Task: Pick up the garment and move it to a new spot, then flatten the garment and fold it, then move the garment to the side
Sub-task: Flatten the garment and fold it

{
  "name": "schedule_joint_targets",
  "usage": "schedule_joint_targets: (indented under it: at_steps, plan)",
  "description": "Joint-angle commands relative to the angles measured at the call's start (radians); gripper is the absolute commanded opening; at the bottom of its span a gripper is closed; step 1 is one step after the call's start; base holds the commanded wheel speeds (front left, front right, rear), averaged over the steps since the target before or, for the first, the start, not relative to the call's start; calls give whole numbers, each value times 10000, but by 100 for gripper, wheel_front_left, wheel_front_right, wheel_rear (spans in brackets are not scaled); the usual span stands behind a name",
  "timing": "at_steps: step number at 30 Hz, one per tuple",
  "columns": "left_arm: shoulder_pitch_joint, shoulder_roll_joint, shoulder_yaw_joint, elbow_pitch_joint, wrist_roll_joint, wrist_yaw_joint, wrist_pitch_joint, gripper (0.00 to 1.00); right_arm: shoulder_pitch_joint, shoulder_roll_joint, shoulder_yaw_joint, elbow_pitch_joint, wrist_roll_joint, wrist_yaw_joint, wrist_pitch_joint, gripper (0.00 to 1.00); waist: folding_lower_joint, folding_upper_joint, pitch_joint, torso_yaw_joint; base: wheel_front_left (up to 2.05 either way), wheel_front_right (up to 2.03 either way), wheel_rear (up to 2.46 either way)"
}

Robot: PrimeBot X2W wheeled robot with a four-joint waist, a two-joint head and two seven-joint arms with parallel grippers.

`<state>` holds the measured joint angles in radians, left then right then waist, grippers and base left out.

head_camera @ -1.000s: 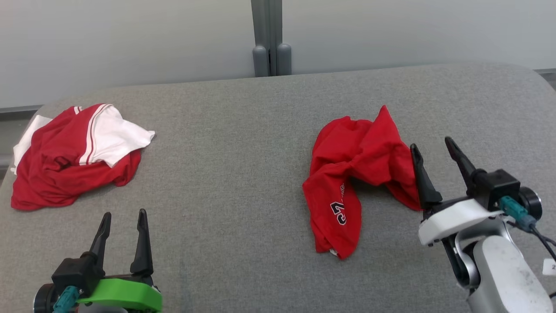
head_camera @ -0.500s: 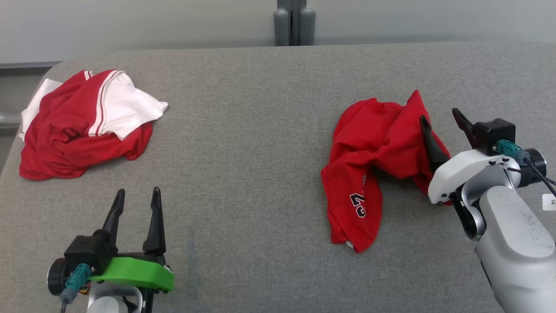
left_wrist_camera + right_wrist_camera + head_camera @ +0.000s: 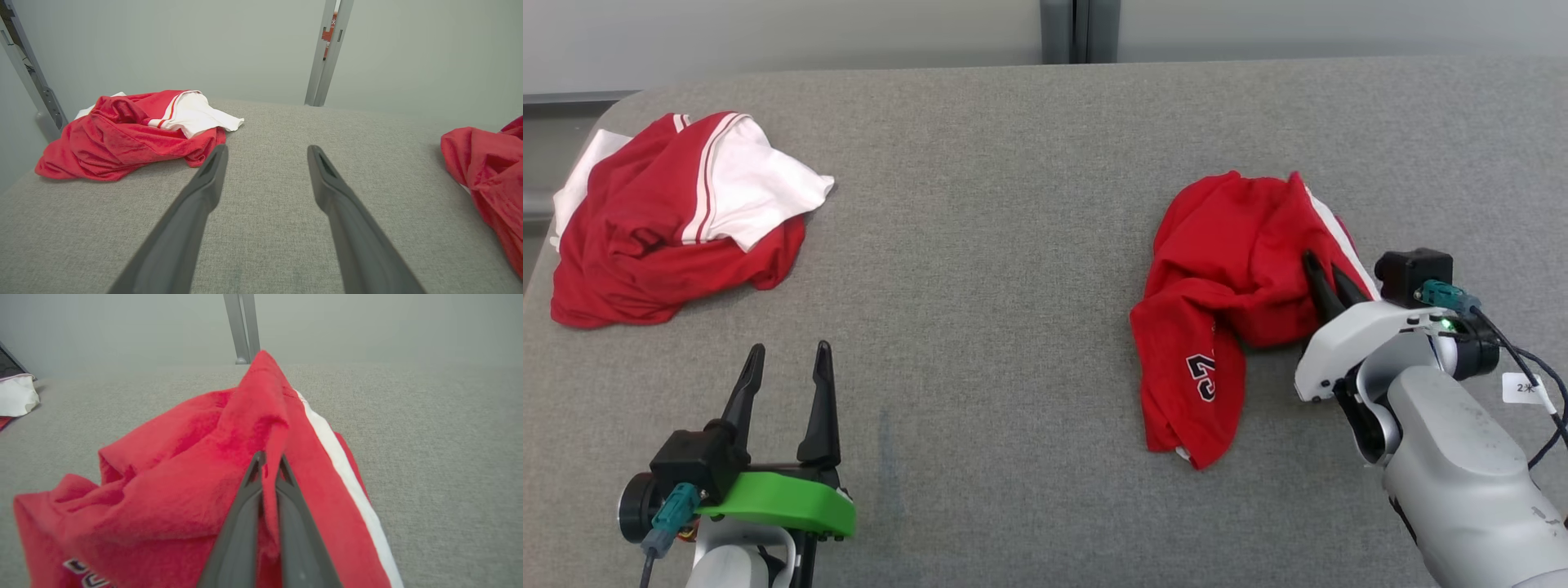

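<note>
On the right side of the grey table (image 3: 1013, 245), the red garment (image 3: 1217, 269) lies in a crumpled heap. A printed number shows on the fold nearest the robot, and a white stripe runs down its right edge. My right gripper (image 3: 269, 457) has its two fingers pinched together on a raised ridge of the cloth beside that stripe. The right wrist view shows a thin pleat of red fabric caught between them. My left gripper (image 3: 791, 349) sits at the lower left, fingers spread wide with nothing between them, well apart from both heaps. A second, red-and-white garment (image 3: 678, 220) is bunched near the far left corner.

I judge the cloth to be light, soft and limp: once lifted it should sag and trail rather than keep its shape. A pinch on one pleat could slip out or bring up only one layer. The striped edge looks like a seam, so it should be firmer to hold. For flattening, I would want the left gripper on another edge or corner.
</note>
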<state>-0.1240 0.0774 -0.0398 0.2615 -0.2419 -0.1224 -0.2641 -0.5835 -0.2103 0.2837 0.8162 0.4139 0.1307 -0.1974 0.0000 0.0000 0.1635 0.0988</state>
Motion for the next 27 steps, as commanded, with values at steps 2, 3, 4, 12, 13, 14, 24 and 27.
schedule_joint_targets:
  at_steps: [2,3,4,12,13,14,24,27]
  plan:
    - [-98,-11,46,27,68,-7,-6,100,-232,-34,192,-222,7,1,-385,0,0,0,-125,-66,0,0,0]
    - [-80,-16,59,29,68,-11,-6,100,-249,-28,266,-353,-51,1,-485,0,0,0,-162,-75,0,0,0]
    - [-58,-23,78,20,71,-16,-6,100,-268,9,368,-547,-143,1,-571,0,0,0,-208,-81,0,0,0]
    - [125,-98,204,-35,83,-41,-4,100,612,586,1652,-2831,-1199,1,-680,0,0,0,-439,120,0,0,0]
    - [142,-106,217,-50,78,-42,-5,100,735,639,1870,-3011,-1290,1,-680,0,0,0,-443,160,0,0,0]
    - [164,-120,219,-64,79,-45,-5,100,911,692,2191,-3177,-1429,1,-681,0,0,0,-447,215,0,0,0]
    - [275,-187,241,-38,58,-63,-5,100,2172,1224,5413,-3097,-1283,1,-683,100,0,0,-463,656,0,0,0]
    - [294,-202,275,-37,74,-66,-5,100,2287,1314,5623,-3168,-1132,1,-683,100,0,0,-473,673,0,0,0]
